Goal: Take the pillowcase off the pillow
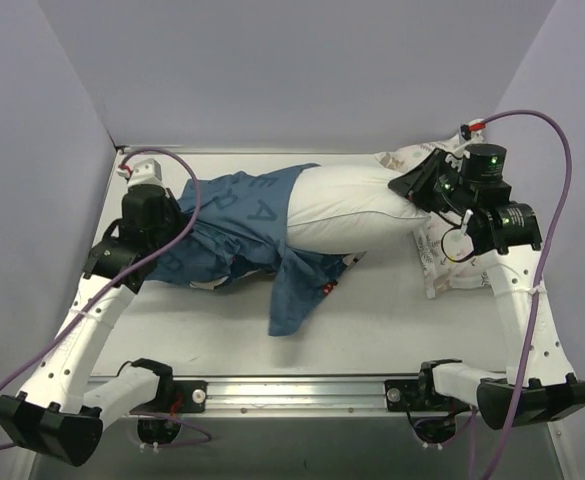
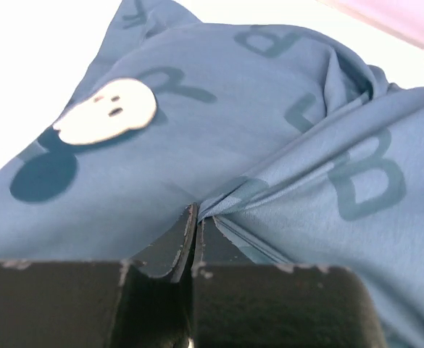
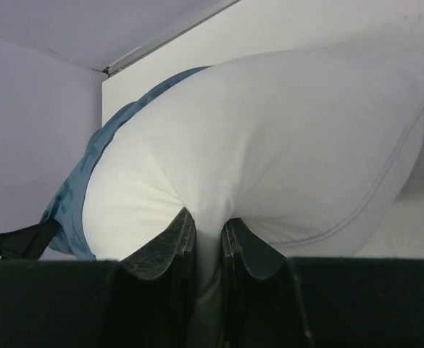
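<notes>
The blue pillowcase (image 1: 234,228) with letters and mouse faces covers the left half of the plain white pillow (image 1: 347,205), which is held up in the air above the table's middle. One flap of the case hangs toward the front (image 1: 297,290). My left gripper (image 1: 168,228) is shut on a fold of the pillowcase (image 2: 269,145) at its left end; in the left wrist view the gripper (image 2: 196,217) pinches the cloth. My right gripper (image 1: 415,187) is shut on the pillow's bare right end, and the right wrist view shows the gripper (image 3: 206,225) squeezing white pillow fabric (image 3: 269,145).
A second pillow (image 1: 442,255) with a small pastel print lies at the right, under my right arm. Grey walls close in the table at the back and both sides. A metal rail (image 1: 302,390) runs along the front edge.
</notes>
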Controlling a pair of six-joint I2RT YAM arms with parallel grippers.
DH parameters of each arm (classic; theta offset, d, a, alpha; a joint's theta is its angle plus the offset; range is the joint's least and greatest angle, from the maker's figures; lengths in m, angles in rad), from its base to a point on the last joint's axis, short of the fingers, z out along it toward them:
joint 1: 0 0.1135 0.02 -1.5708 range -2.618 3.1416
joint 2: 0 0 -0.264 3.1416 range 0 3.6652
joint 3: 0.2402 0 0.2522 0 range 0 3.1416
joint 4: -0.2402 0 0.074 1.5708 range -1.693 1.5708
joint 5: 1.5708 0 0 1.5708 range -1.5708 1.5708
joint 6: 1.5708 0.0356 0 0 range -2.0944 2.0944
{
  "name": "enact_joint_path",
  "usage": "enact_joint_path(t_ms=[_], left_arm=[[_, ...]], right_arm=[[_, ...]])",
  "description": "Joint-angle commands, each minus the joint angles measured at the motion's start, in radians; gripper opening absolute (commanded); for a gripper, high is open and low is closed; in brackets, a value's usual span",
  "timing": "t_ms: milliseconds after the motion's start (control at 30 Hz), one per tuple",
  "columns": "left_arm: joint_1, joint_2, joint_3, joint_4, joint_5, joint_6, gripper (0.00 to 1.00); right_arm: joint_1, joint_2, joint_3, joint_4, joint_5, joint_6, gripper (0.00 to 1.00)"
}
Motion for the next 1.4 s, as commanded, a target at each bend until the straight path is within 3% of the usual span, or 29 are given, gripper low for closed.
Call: enact_joint_path(t_ms=[0, 133, 367, 533, 700, 733, 767, 833, 867, 933, 1033, 1200, 1367], left_arm=[[0.145, -0.055, 0.106, -0.102, -0.217, 0.083, 0.0], [0.155, -0.112, 0.183, -0.107, -0.225, 0.127, 0.0], [0.129, 0.003, 0.37, -0.178, -0.004, 0.222, 0.0], [0.087, 0.222, 0.441, -0.182, 0.104, 0.236, 0.0], [0.085, 0.406, 0.458, -0.132, 0.112, 0.21, 0.0], [0.09, 0.467, 0.467, -0.129, 0.105, 0.209, 0.0], [0.095, 0.495, 0.485, -0.13, 0.101, 0.209, 0.0], [0.102, 0.572, 0.496, -0.129, 0.085, 0.207, 0.0], [0.107, 0.593, 0.504, -0.125, 0.082, 0.206, 0.0], [0.11, 0.643, 0.505, -0.112, 0.085, 0.206, 0.0], [0.112, 0.701, 0.494, -0.08, 0.09, 0.209, 0.0], [0.113, 0.843, 0.516, -0.069, 0.142, 0.212, 0.0], [0.09, 0.925, 0.53, -0.056, 0.184, 0.192, 0.0]], right_arm=[[-0.097, -0.02, 0.047, 0.08, 0.079, -0.009, 0.0], [-0.097, -0.045, -0.01, 0.081, 0.057, -0.016, 0.0], [0.09, -0.03, -0.244, 0.095, 0.13, -0.093, 0.0], [0.113, 0.201, -0.259, 0.124, 0.067, -0.136, 0.0], [0.103, 0.43, -0.107, 0.13, -0.009, -0.167, 0.0], [0.099, 0.476, -0.064, 0.139, -0.02, -0.167, 0.05], [0.099, 0.495, -0.039, 0.144, -0.02, -0.162, 0.22], [0.098, 0.519, 0.013, 0.147, -0.022, -0.165, 0.4], [0.095, 0.52, 0.027, 0.152, -0.016, -0.164, 0.54], [0.08, 0.497, 0.045, 0.167, -0.002, -0.153, 0.7], [0.061, 0.434, 0.051, 0.204, 0.041, -0.142, 0.82], [0.044, 0.29, -0.071, 0.306, 0.188, -0.125, 0.93], [0.004, 0.141, -0.248, 0.489, 0.161, -0.064, 0.96]])
